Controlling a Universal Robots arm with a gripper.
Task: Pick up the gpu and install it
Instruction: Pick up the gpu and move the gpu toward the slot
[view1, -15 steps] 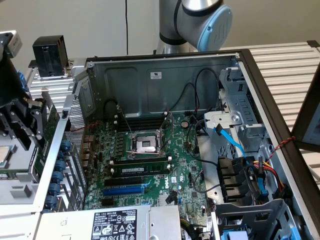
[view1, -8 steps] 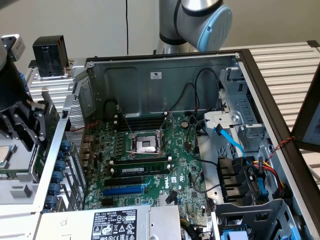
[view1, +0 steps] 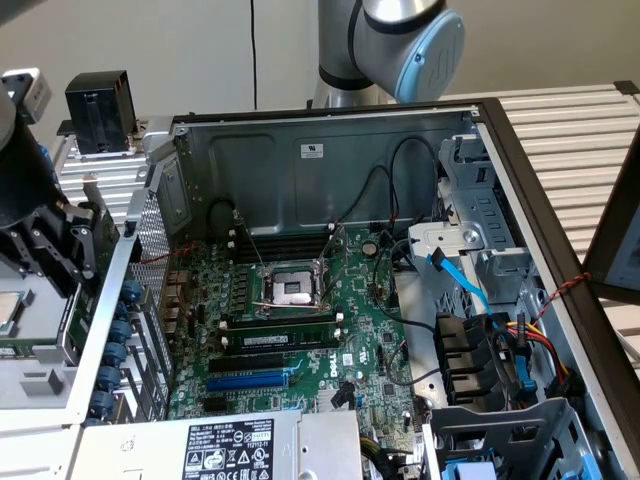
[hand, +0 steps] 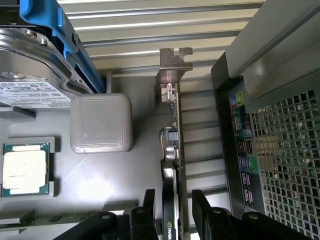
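Step in hand: picking up the gpu (hand: 173, 145) is judged to be under way; no such card is seen in the slots of the motherboard (view1: 300, 340).
Gripper: the gripper (hand: 173, 196) is held wide, with one finger on each side of the card; a firm hold is not evident.
Location: the card is stood on edge outside the computer case (view1: 330, 150), just beside its rear port panel (hand: 240, 145). In the exterior view the gripper is found at the left edge of the frame, mid-height.
Doing it well: the fingers should be centred across the card's thickness, the squeeze taken on shroud and board, and the lift kept straight so the case wall is not caught.
Look of the card: it is seen edge-on as a thin green board with a black shroud by the fingers and a silver bracket (hand: 175, 62) with a bent tab at the far end.
Nearby: a processor chip (hand: 25, 170) and a grey block (hand: 100, 122) are set well apart from the card.
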